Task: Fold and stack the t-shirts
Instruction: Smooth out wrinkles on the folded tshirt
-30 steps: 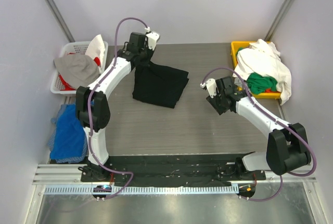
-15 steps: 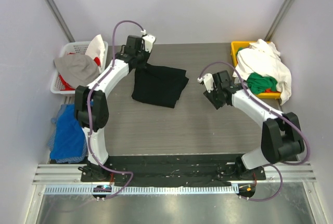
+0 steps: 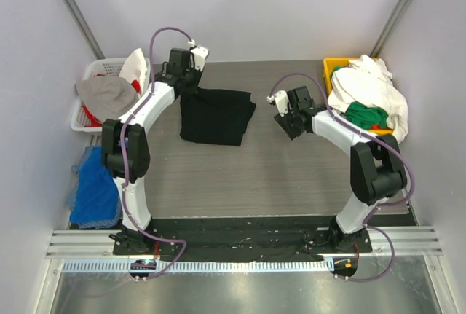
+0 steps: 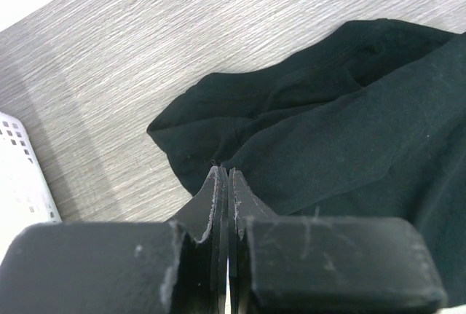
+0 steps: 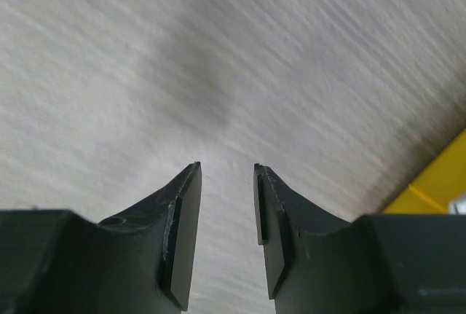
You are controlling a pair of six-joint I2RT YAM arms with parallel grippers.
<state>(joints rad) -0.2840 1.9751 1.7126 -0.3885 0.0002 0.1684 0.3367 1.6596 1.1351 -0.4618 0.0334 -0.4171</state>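
A black t-shirt [image 3: 216, 116] lies partly folded on the grey table, left of centre. My left gripper [image 3: 185, 88] is at its back left corner, shut on the fabric's edge. In the left wrist view the closed tips of the left gripper [image 4: 224, 172] meet the bunched black t-shirt [image 4: 349, 132]. My right gripper [image 3: 286, 121] hovers open over bare table between that shirt and the bin. In the right wrist view the right gripper [image 5: 227, 168] has nothing between its fingers. White t-shirts [image 3: 368, 88] and a green one [image 3: 364, 116] are piled at the right.
The pile sits in a yellow bin [image 3: 331, 66] at the back right; its corner [image 5: 437, 183] shows in the right wrist view. A white basket [image 3: 102, 64] with grey and red cloth stands at the back left. A blue cloth [image 3: 95, 186] lies beyond the table's left edge.
My left gripper has moved slightly left, dragging the black t-shirt with it. My right gripper has swung back and left, staying open.
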